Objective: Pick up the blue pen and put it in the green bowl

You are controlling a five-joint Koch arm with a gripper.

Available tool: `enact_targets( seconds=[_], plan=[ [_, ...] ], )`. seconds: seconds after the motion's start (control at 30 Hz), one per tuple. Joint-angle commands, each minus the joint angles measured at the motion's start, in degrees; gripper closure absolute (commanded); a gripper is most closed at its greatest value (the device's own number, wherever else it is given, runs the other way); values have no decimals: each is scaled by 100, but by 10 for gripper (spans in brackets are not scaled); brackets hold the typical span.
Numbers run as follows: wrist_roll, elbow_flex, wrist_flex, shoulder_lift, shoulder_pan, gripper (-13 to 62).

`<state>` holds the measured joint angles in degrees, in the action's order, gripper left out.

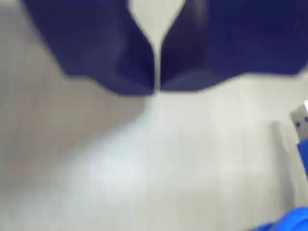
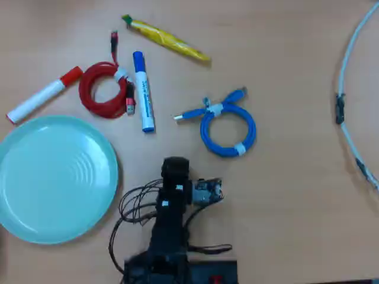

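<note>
The blue pen [image 2: 143, 92], a white marker with a blue cap, lies on the table in the overhead view, roughly upright in the picture, beyond the arm. The green bowl [image 2: 53, 177] sits at the left, empty. My gripper [image 2: 175, 164] is low over bare table near the arm's base, below and right of the pen and apart from it. In the wrist view the dark blue jaws of the gripper [image 1: 156, 91] meet at the tips with nothing between them. Pen and bowl are out of the wrist view.
A red coiled cable [image 2: 86, 97] touches the pen's left side. A red-capped white marker [image 2: 41, 94] lies further left. A yellow packet [image 2: 169, 40] lies at the back. A blue coiled cable [image 2: 251, 127] lies right of the gripper, also in the wrist view [image 1: 293, 221]. A white hoop [image 2: 346, 77] curves along the right edge.
</note>
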<state>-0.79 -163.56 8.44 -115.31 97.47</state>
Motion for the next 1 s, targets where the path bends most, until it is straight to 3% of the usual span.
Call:
enact_targets(
  seconds=[0.0,0.33,0.63,0.8,0.97],
  plan=[
    [35,3032,3876,-431,-668,546],
    [35,3419,4201,-404,-747,549],
    [-62,5827,5730,949,-1072,544],
    [-914,7409,6759,2127,-1283,543],
    [-2285,8306,7137,2558,-1564,545]
  ],
)
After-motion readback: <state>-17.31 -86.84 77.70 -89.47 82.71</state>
